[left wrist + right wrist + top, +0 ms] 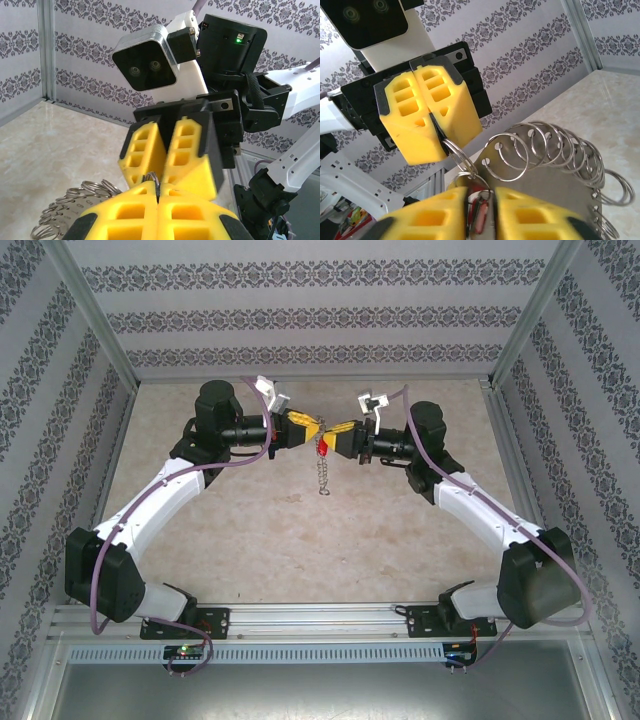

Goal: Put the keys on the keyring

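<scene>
Both grippers meet in mid-air over the middle of the table. My left gripper [314,426] [159,187] [438,142] is shut on one thin split ring [456,152] [153,178]. That ring belongs to the keyring [555,185], a silvery metal piece whose rim carries several split rings [85,192]. The key's red head [484,220] [322,447] hangs from the held ring. It sits in the narrow gap of my right gripper [332,430] [480,192] [161,172], whose fingers are closed in on it. The keyring dangles below.
The beige table [300,540] lies well below the grippers. Patterned walls [320,320] close in the back and both sides. Metal frame posts [95,315] stand at the corners. An aluminium rail [320,618] with both arm bases runs along the near edge.
</scene>
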Controlling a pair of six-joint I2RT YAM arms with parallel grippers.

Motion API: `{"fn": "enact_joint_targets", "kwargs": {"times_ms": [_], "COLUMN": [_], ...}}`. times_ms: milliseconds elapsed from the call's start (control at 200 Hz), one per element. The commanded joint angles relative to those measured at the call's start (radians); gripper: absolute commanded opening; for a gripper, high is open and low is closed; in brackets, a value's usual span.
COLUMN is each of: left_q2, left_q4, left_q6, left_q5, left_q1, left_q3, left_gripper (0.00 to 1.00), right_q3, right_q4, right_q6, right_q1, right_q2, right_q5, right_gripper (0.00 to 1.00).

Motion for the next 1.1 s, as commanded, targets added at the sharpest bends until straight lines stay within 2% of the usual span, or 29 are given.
{"fn": "enact_joint_targets", "kwargs": {"times_ms": [0,60,110,475,600,824,934,1094], "left_q2": [-0.038,-0.041,-0.042,-0.036,-0.036,-0.033,-0.038,-0.044], "left_q4": [0.080,0.084,0.086,0.108,0.111,0.112,0.113,0.118], "left_q6": [-0.009,-0.009,-0.009,-0.026,-0.023,-0.023,-0.025,-0.028], "left_q5": [0.002,0.001,-0.001,0.004,-0.001,-0.007,-0.010,-0.016], "left_q1": [-0.011,-0.011,-0.012,-0.017,-0.016,-0.016,-0.016,-0.017], "left_q3": [-0.004,-0.006,-0.008,-0.017,-0.023,-0.025,-0.029,-0.033], "left_gripper": [0.00,0.00,0.00,0.00,0.00,0.00,0.00,0.00], "right_q3": [0.018,0.013,0.010,0.090,0.111,0.026,-0.012,-0.007], "right_q4": [0.040,0.035,0.032,0.027,-0.001,-0.020,-0.030,-0.069], "right_q6": [-0.005,-0.008,-0.009,0.000,-0.011,-0.019,-0.027,-0.058], "right_q1": [0.015,0.013,0.010,0.058,0.057,-0.034,-0.077,-0.090], "right_q2": [0.010,0.006,0.003,0.079,0.084,-0.015,-0.069,-0.099], "right_q5": [-0.044,-0.040,-0.045,-0.062,-0.072,-0.078,-0.105,-0.083], "right_gripper": [0.11,0.09,0.00,0.00,0.24,0.26,0.33,0.36]}}
